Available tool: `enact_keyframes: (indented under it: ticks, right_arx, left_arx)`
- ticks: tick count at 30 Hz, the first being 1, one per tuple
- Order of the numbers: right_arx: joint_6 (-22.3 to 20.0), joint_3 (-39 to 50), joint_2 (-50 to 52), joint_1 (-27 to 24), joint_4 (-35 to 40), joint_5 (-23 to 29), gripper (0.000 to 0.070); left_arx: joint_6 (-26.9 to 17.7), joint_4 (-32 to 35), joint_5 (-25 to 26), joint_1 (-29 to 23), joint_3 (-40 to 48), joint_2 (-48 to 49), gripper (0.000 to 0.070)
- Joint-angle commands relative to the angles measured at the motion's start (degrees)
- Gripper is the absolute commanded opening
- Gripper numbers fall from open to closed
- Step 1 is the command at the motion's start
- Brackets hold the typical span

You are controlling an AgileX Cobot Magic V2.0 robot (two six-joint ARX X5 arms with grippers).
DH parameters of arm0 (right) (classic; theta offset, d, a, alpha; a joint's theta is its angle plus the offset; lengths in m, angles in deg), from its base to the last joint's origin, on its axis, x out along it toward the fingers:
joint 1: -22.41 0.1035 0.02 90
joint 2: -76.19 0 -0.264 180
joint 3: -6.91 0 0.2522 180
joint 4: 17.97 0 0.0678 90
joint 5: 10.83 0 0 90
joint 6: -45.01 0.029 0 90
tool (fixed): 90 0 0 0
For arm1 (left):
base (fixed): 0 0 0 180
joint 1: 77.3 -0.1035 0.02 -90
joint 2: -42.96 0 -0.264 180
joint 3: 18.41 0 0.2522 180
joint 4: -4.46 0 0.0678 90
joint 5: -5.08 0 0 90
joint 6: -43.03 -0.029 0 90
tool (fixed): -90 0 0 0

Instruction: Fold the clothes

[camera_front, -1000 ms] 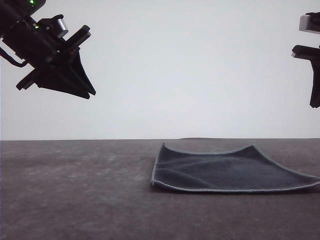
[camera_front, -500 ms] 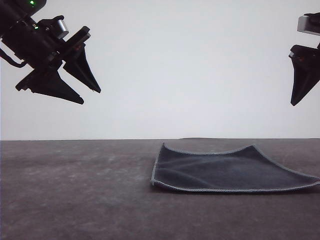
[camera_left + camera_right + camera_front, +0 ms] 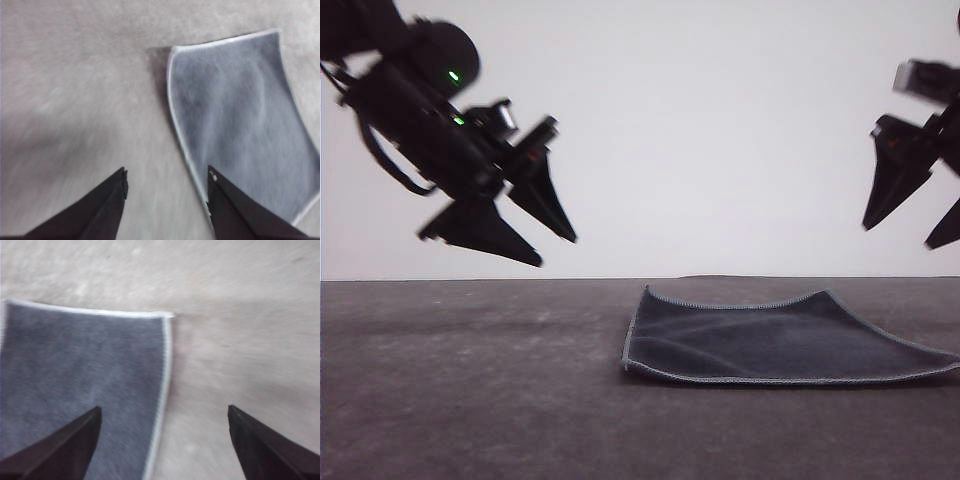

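Both claws, left [image 3: 555, 250] and right [image 3: 910, 230], now spread apart, dropping inward toward flat cloth [image 3: 775, 340] at lower right; edge grab is coming.

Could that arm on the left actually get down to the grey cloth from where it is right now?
Probably yes. The left gripper hangs open above the table, just off the cloth's left edge. Nothing lies between them, and the cloth lies flat with that edge exposed.
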Motion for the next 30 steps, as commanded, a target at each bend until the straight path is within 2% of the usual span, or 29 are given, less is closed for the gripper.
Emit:
enact_keyframes:
  ticks: [1,5,11,14,19,30]
  right_arx:
    - [1.12,-1.85,-3.12,-0.16,1.36,-1.82,0.0496]
    - [1.76,-4.79,-9.59,-0.48,2.93,-5.87,0.0496]
    - [3.10,-11.32,-18.62,-0.90,2.96,-10.58,0.0496]
    - [3.28,-14.13,-21.91,-0.90,3.00,-10.98,0.0496]
    - [3.99,-16.51,-25.53,-0.93,4.50,-11.94,0.0487]
    - [9.82,-17.51,-30.59,-0.48,11.52,-15.49,0.0485]
  left_arx:
    - [0.95,0.70,1.52,0.61,-3.75,-2.99,0.0309]
    - [2.06,-0.11,3.40,1.29,-10.72,-9.16,0.0308]
    - [2.17,-4.63,3.65,2.01,-21.46,-18.45,0.0309]
    - [2.17,-5.24,3.94,2.26,-25.04,-21.88,0.0308]
    - [2.34,-4.91,4.56,2.64,-27.62,-25.05,0.0308]
    - [4.86,-2.83,4.54,4.48,-27.98,-26.08,0.0308]
